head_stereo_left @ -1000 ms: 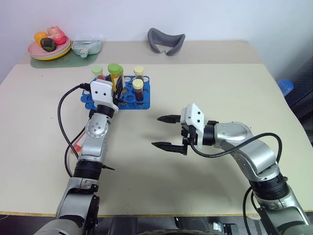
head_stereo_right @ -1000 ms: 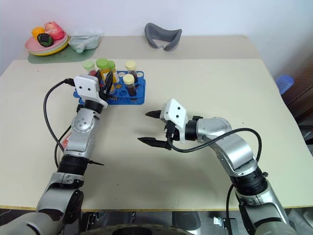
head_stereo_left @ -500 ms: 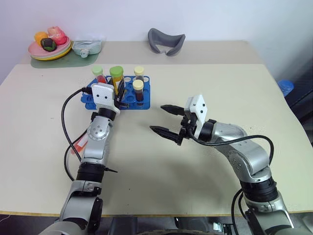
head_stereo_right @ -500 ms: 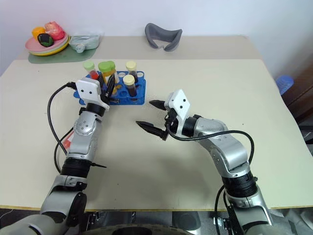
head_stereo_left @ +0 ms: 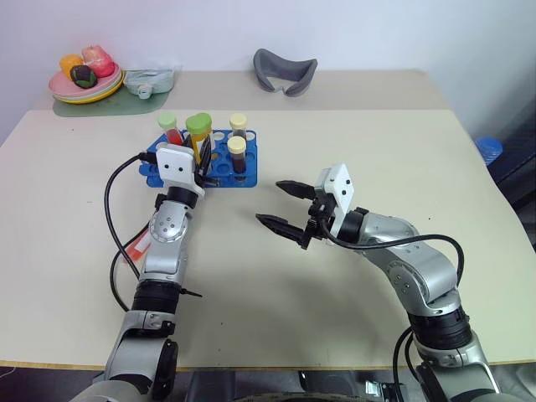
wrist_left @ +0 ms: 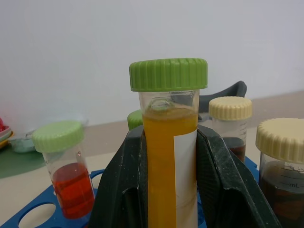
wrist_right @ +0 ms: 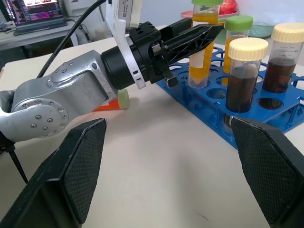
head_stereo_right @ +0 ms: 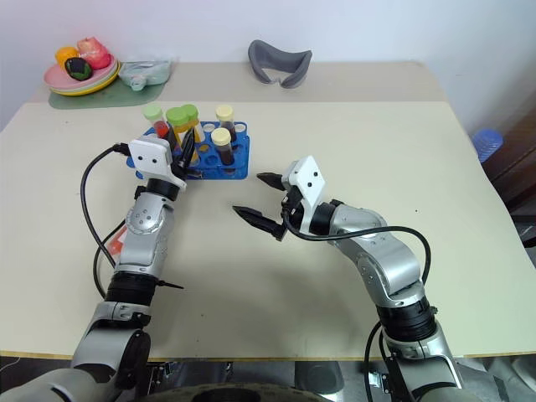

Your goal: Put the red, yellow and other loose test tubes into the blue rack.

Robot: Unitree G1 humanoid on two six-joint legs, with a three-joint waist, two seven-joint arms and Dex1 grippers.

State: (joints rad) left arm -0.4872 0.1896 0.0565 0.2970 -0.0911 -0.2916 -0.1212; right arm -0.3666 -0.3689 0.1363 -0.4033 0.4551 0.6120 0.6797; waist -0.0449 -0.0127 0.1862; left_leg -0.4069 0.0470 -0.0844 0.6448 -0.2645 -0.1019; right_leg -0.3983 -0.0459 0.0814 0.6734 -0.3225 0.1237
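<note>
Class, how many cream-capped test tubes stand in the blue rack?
2. The far cream-capped tube stands in the back row of the blue rack. The near cream-capped tube stands just in front of it. Both hold dark liquid. None appears hidden.

Green-capped yellow tube (wrist_left: pixel 169 156) stands upright in the blue rack (head_stereo_left: pixel 219 172), beside capped red and dark tubes.

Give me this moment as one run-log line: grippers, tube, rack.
left gripper: shut on yellow tube, over blue rack | right gripper: open, empty | red tube: loose beside left arm
</note>
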